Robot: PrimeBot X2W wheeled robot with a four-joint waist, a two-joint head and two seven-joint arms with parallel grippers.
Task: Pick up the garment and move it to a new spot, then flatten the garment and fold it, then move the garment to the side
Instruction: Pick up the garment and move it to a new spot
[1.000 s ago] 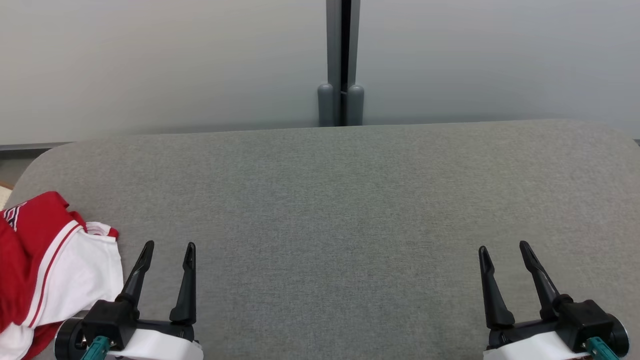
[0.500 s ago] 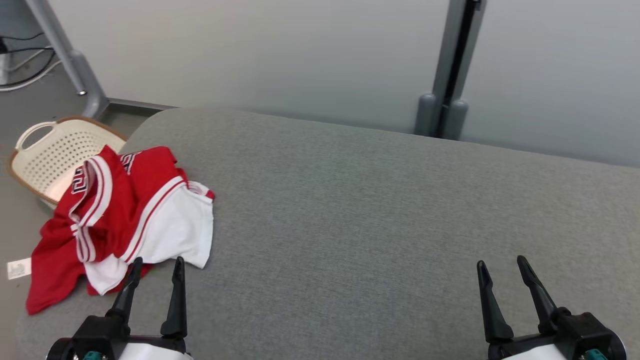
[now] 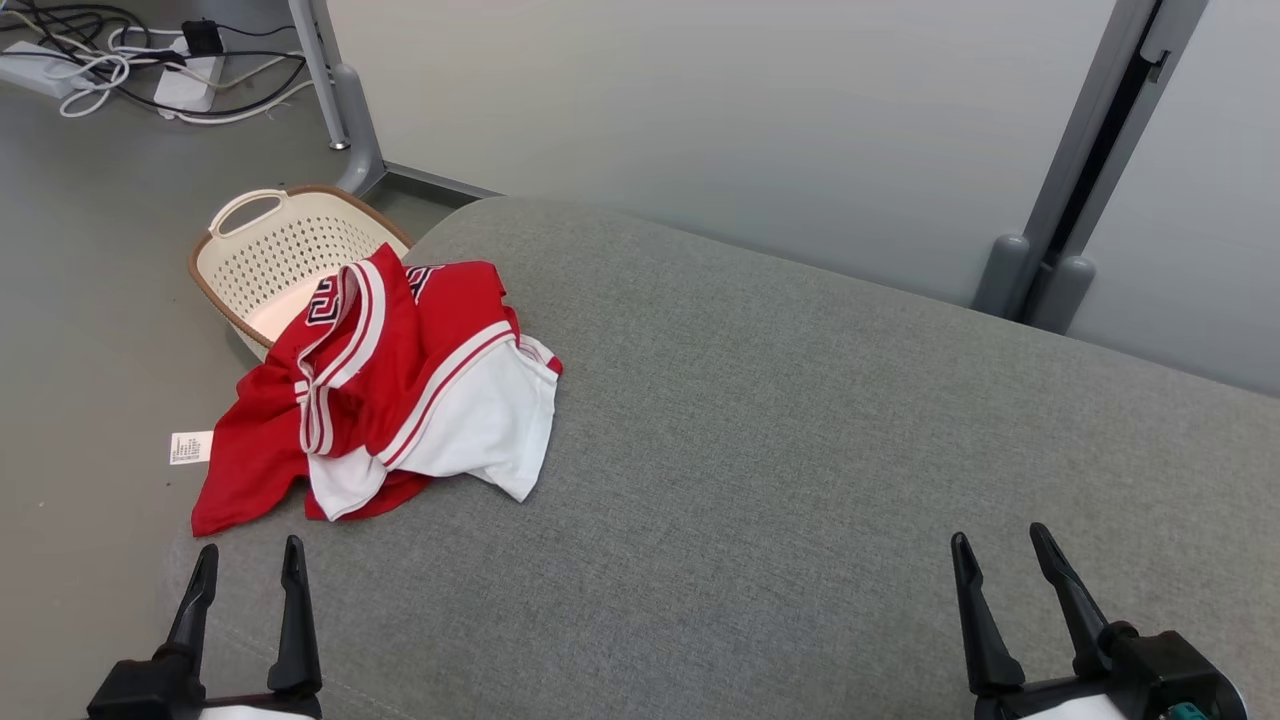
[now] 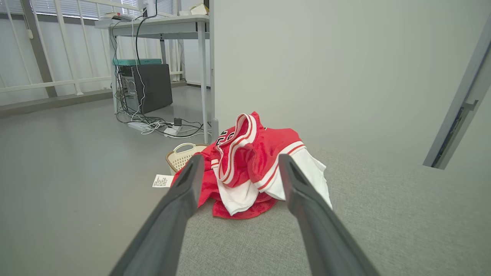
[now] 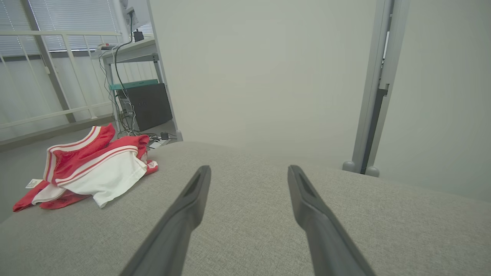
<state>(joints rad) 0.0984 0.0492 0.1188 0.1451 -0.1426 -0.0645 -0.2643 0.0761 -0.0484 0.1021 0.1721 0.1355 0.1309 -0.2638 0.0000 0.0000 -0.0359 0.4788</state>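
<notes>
- Your left gripper (image 3: pixel 250 545) sits low and points forward, its two long dark fingers spread apart, holding nothing.
- The crumpled red and white cloth shirt (image 3: pixel 400 400) lies near, ahead of those fingertips and not touching them, on the edge of the grey fabric cushion (image 3: pixel 800 450).
- Your right gripper (image 3: pixel 1000 533) points forward too, fingers apart and empty, with the shirt well off to their left.
</notes>
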